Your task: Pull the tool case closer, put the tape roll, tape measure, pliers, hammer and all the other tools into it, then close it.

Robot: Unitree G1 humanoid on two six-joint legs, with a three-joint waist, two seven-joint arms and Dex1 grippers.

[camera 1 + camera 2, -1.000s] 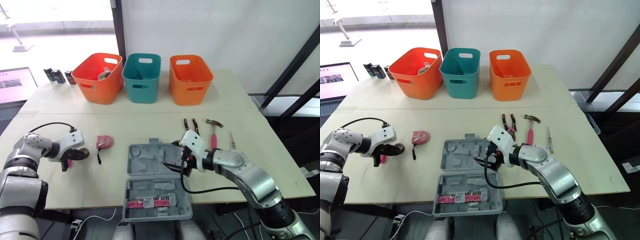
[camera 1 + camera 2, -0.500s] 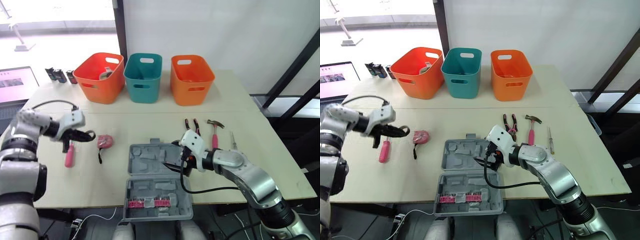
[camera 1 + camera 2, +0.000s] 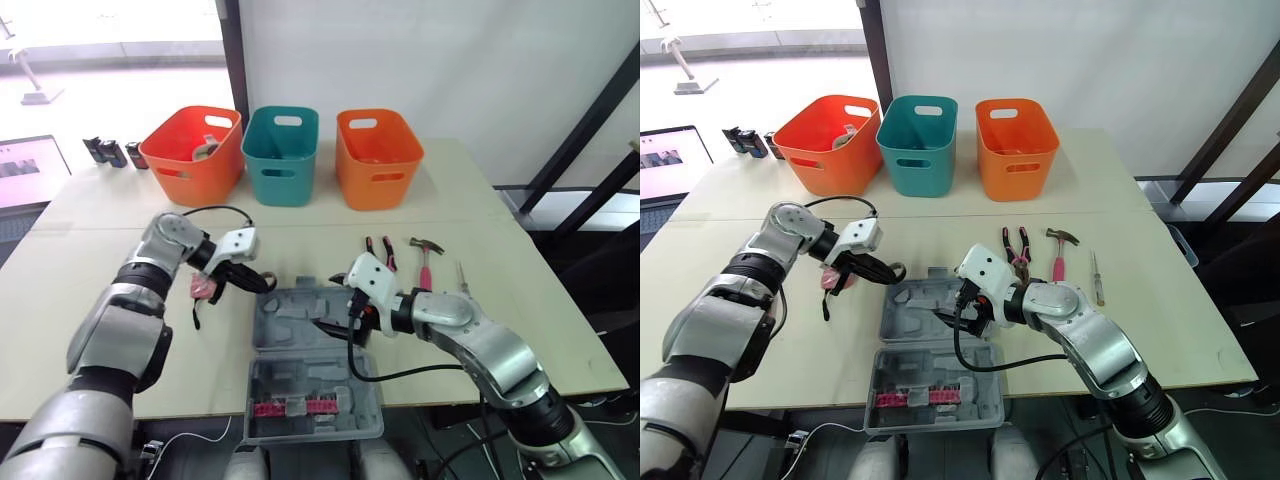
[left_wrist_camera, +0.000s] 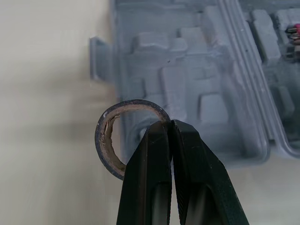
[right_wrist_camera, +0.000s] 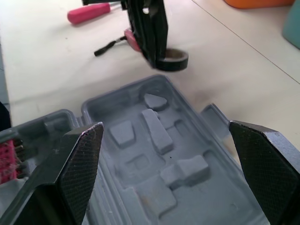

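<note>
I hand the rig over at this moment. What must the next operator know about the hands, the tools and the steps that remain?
Left hand: shut on the tape roll, held above the far left corner of the open case.
Right hand: open, empty, at the case's right side.
On the table: tape measure left of the case, pink-handled screwdriver beyond it; pliers, hammer and thin screwdriver to the right.
Done: case near and open, roll picked up.
Left: place the roll, load the other tools, close the case.
</note>
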